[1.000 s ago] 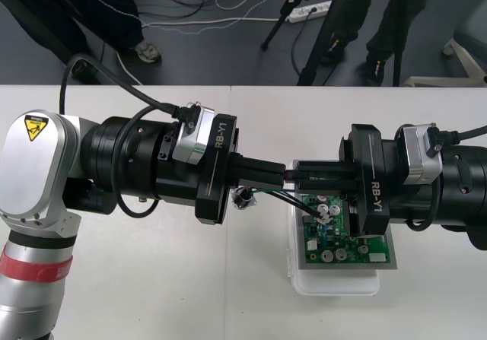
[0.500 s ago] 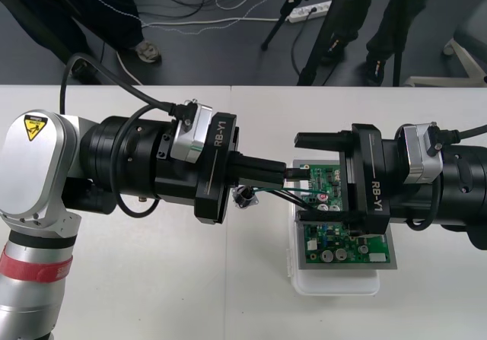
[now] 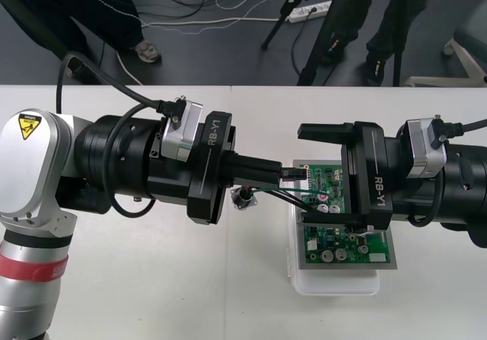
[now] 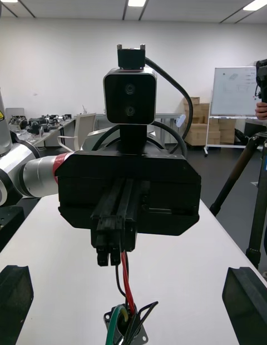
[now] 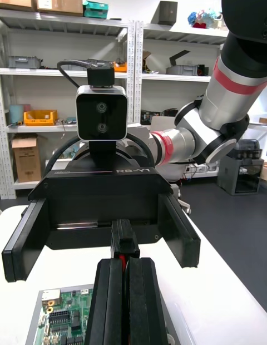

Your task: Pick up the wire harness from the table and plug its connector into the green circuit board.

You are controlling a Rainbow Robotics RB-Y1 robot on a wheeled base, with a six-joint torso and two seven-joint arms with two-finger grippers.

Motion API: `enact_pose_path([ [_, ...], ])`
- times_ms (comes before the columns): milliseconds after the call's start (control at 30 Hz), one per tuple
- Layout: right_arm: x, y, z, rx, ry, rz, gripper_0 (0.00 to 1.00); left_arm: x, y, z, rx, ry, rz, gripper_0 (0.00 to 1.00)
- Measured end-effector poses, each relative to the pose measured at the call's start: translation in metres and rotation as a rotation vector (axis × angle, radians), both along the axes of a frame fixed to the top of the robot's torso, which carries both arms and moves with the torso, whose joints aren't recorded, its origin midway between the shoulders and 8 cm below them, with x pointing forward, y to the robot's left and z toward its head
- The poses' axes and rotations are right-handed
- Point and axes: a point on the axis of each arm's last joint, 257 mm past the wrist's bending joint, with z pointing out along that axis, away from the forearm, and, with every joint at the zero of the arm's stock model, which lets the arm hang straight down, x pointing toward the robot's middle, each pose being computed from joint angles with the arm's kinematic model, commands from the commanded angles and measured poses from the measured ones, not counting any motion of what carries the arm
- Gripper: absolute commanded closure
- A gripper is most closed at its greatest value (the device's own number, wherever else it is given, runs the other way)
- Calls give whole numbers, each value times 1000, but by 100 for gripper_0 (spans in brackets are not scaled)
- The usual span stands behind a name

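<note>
My left gripper [image 3: 285, 171] is shut on the harness's small black plug [image 3: 298, 171], held over the left edge of the green circuit board [image 3: 346, 237]. In the left wrist view the plug [image 5: 123, 242] sticks out from the left gripper [image 5: 127, 261]. Thin wires [image 3: 293, 195] trail from the gripper over the board, and the round metal socket [image 3: 243, 197] hangs under it. My right gripper [image 3: 323, 176] faces it, open, one finger on either side of the plug and not touching it. From the right wrist the plug [image 4: 111, 256], red wire [image 4: 127, 284] and socket [image 4: 125, 325] show between its fingers [image 4: 14, 300].
The board sits on a white base [image 3: 335, 285] right of the table's centre. Both arms lie low across the table, meeting over the board. Bare table [image 3: 190, 287] lies in front of them.
The right gripper has opened from shut at the plug and its fingers now stand wide apart. The left gripper keeps its hold on the plug and has barely moved.
</note>
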Motion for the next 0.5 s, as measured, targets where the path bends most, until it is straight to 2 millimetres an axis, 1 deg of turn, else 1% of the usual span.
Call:
enact_pose_path([
  [300,4,-4,-4,-8,13,-10,0,5,15,-1,11,1,18,100],
  [433,6,-9,-8,-35,13,-15,0,7,24,-3,1,26,26,100],
  [500,7,-11,-13,-59,8,-19,0,12,28,-7,-9,45,32,100],
])
